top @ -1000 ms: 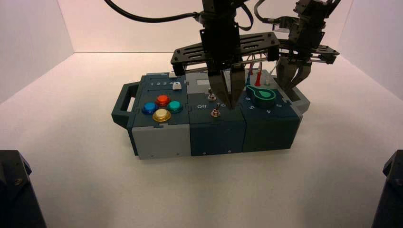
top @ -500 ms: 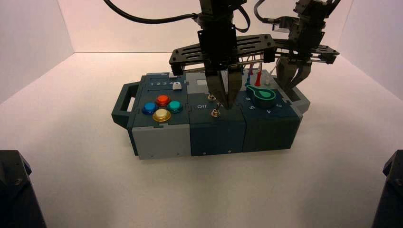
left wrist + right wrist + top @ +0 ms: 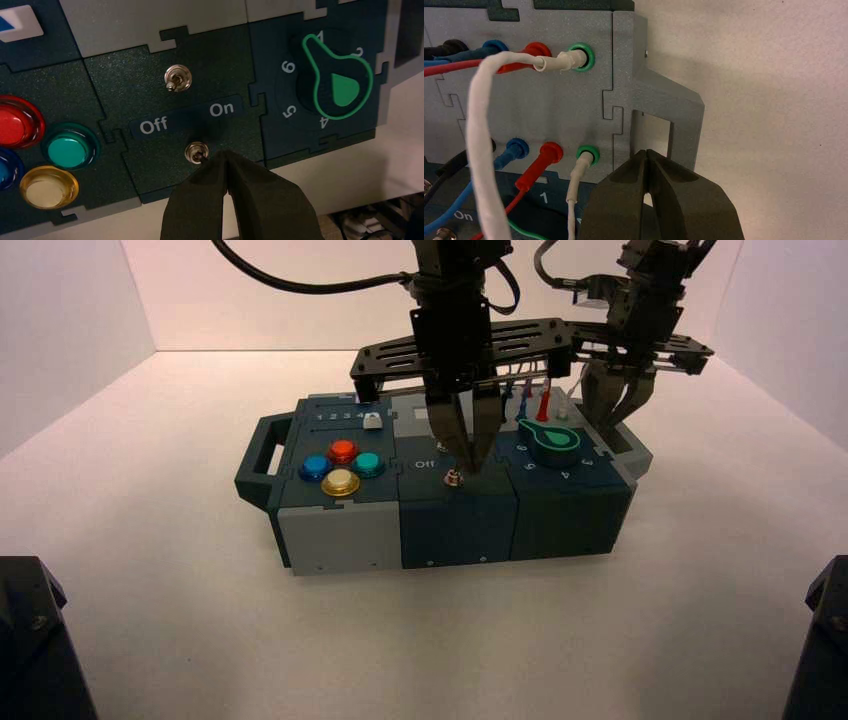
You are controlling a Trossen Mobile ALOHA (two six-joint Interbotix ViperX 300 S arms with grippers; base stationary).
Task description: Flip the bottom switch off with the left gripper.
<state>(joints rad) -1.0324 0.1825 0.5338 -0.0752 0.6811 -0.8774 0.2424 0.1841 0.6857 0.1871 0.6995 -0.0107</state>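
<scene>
Worktop [image 3: 420,640] lay bare in front of the box [image 3: 340,540]. Bottom switch [image 3: 196,152] sat near the box's front edge, below Off/On; left claw [image 3: 226,156], tips together, touched its lever. Right claw [image 3: 644,159], closed, hung by the far right handle [image 3: 669,107].

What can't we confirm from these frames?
- High view: bottom switch too small to read its position.
- Left wrist view: left hand sits at the lever tip; contact unclear, fingertips meeting there.
- High view: "On" label hidden behind the left hand; only "Off" shows.
- Right wrist view: right hand covers part of the box's grey handle.
</scene>
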